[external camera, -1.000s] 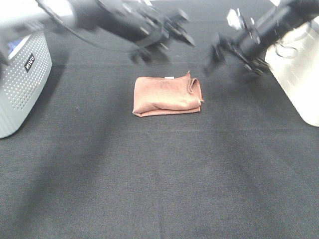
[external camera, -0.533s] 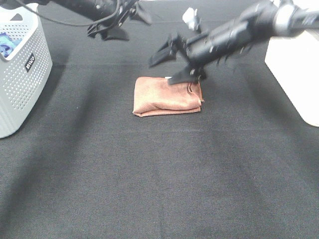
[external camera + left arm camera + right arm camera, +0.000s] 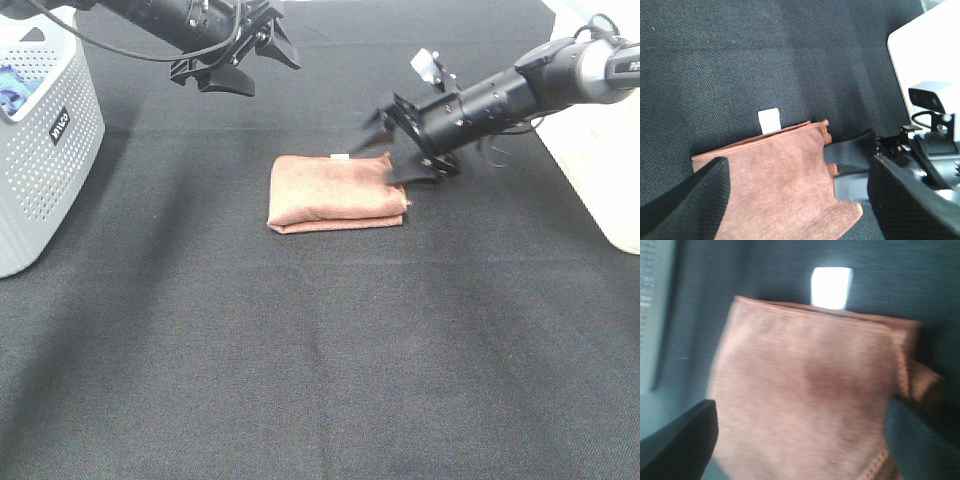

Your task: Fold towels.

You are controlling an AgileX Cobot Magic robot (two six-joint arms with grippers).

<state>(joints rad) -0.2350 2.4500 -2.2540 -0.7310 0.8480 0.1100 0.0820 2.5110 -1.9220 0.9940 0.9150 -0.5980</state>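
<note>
The reddish-brown towel (image 3: 335, 192) lies folded into a small rectangle on the black table, its white tag (image 3: 340, 157) at the far edge. My right gripper (image 3: 383, 150) is open and low at the towel's far right corner, one finger (image 3: 410, 176) resting at the right edge. The right wrist view shows the towel (image 3: 810, 385) and tag (image 3: 831, 287) between its spread fingers. My left gripper (image 3: 270, 75) is open and empty, raised at the back left. The left wrist view shows the towel (image 3: 775, 185), the tag (image 3: 769, 120) and the right gripper's finger (image 3: 850, 150).
A white perforated basket (image 3: 50, 150) with a blue cloth (image 3: 12, 85) inside stands at the left edge. A white box (image 3: 590, 130) stands at the right edge. The table is covered in black cloth (image 3: 320, 350).
My left arm withdrew to the back left. My right gripper came in over the towel's far edge, then slid right to its right corner. The towel's right end now lies flatter.
</note>
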